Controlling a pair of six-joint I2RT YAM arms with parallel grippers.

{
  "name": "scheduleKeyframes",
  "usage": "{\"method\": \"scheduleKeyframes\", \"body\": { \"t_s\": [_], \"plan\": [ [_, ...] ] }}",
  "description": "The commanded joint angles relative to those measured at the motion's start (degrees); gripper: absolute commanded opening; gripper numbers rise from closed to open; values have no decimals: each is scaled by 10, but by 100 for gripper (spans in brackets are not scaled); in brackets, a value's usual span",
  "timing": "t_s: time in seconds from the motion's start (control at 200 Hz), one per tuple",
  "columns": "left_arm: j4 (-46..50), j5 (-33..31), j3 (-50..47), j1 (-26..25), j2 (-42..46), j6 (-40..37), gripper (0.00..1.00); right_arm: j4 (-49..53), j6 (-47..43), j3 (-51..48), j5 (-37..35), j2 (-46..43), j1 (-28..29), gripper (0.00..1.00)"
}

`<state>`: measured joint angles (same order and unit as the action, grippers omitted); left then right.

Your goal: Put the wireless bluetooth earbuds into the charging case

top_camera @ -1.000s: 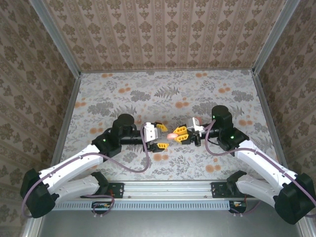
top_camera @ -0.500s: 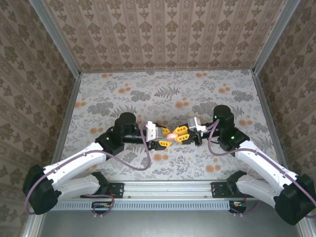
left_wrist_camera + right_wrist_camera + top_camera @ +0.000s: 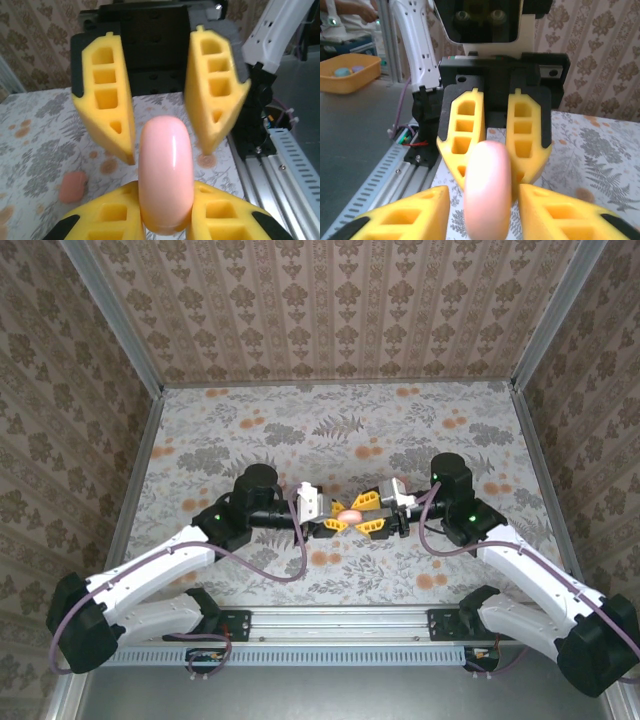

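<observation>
The left tool [image 3: 165,192] pinches the smooth pink case [image 3: 165,160] while the right tool [image 3: 484,190] is spread, so it might slip out.

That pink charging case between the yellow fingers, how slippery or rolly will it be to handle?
Probably slippery: the charging case has a glossy shell with a bright highlight, and the left gripper grips its curved sides. Likely to roll or rock if set down, since it looks rounded. It seems rigid; no denting shows at the fingers.
</observation>
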<state>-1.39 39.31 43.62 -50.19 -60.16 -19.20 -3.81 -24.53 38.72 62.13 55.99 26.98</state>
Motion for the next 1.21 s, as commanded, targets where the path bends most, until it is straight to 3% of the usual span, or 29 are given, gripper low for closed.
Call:
{"method": "scheduleKeyframes", "body": {
  "t_s": [0.0, 0.145, 0.485, 1.2],
  "plan": [
    [93, -62, 41, -3, 1, -63, 13, 151, -71, 44, -58, -29, -2, 49],
    [170, -110, 66, -12, -7, -109, 13, 221, -105, 54, -119, -51, 0, 52],
    [212, -132, 88, -28, -28, -133, 13, 197, -107, 81, -127, 0, 38, 53],
    [196, -119, 92, -32, -33, -125, 13, 158, -108, 93, -100, 74, 56, 30]
  ]
}}
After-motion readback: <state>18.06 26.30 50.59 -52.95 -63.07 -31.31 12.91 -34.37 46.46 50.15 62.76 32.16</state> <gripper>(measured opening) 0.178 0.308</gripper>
